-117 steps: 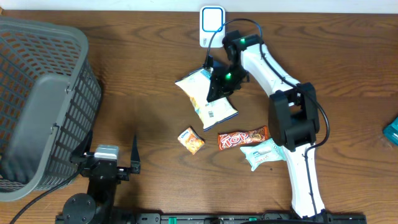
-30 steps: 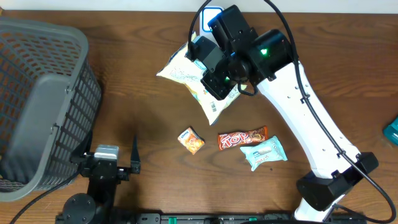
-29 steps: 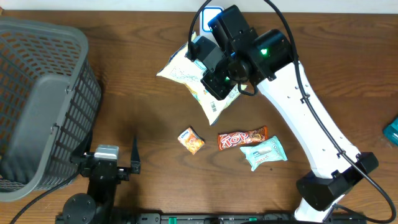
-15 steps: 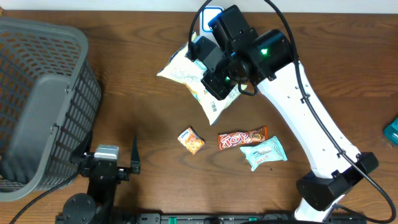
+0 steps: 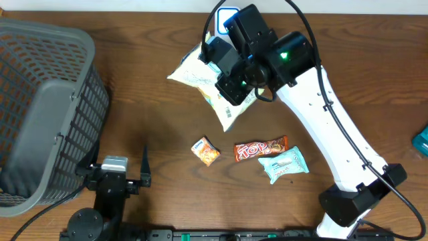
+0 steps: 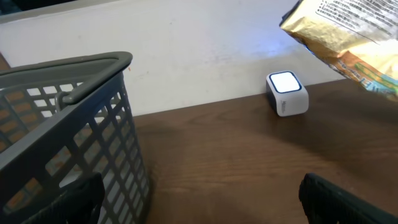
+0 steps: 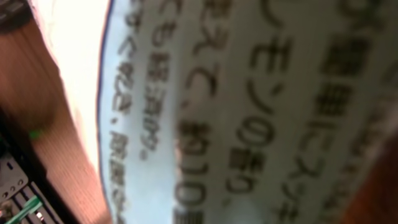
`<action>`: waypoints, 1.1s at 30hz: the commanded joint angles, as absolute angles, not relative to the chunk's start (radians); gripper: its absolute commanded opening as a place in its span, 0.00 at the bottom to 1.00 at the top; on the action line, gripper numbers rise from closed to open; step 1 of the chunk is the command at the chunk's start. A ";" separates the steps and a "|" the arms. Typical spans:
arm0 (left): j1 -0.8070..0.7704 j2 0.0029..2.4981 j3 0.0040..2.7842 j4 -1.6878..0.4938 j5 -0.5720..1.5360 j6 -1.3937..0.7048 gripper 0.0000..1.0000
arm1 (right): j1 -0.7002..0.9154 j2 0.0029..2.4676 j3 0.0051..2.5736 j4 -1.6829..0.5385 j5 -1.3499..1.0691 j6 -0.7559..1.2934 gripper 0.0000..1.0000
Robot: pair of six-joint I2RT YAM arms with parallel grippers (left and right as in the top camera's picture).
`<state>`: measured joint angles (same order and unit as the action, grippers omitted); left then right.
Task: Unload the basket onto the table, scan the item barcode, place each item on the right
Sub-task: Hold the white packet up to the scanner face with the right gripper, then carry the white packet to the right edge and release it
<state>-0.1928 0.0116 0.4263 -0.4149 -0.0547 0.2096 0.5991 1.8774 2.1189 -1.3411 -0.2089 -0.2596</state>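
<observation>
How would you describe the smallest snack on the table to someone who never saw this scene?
Start from the big grey basket at the left of the wooden table and move right, towards the near edge. The small orange packet lies just left of the red-brown bar; it alone is squarish and orange.

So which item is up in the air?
The big white refill pack of cleaner, held by the right gripper. The orange packet, red Top bar and pale green packet all lie on the table.
</observation>
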 commanded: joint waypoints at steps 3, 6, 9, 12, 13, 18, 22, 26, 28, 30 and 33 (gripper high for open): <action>-0.196 0.011 0.428 -0.411 -0.053 0.205 1.00 | 0.604 1.925 2.100 -1.273 -0.215 -0.370 0.01; -0.196 0.011 0.428 -0.411 -0.053 0.205 1.00 | 0.604 1.964 2.082 -1.216 -0.203 -0.495 0.01; -0.196 0.011 0.428 -0.411 -0.053 0.205 1.00 | 0.604 2.013 2.082 -1.134 -0.118 -0.509 0.01; -0.196 0.011 0.428 -0.411 -0.053 0.205 1.00 | 0.604 2.052 2.082 -1.023 -0.027 -0.484 0.01; -0.196 0.011 0.428 -0.411 -0.053 0.205 1.00 | 0.604 2.069 2.082 -0.965 0.034 -0.474 0.01; -0.196 0.011 0.428 -0.411 -0.053 0.205 1.00 | 0.604 2.170 2.082 -0.671 0.380 -0.491 0.01; -0.196 0.011 0.428 -0.411 -0.053 0.205 1.00 | 0.603 2.268 2.082 -0.391 0.601 -0.630 0.01; -0.196 0.011 0.428 -0.411 -0.053 0.205 1.00 | 0.601 2.367 2.082 -0.045 0.718 -0.840 0.01; -0.196 0.011 0.428 -0.411 -0.053 0.205 1.00 | 0.597 2.420 2.082 0.120 0.743 -0.955 0.01; -0.196 0.011 0.428 -0.411 -0.053 0.205 1.00 | 0.595 2.481 2.082 0.281 0.750 -1.106 0.01; -0.196 0.011 0.428 -0.411 -0.053 0.205 1.00 | 0.594 2.563 2.082 0.447 0.750 -1.315 0.01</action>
<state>-0.1928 0.0120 0.4263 -0.4152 -0.0547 0.2100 0.5980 2.5072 2.0724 0.3943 0.6880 -1.0344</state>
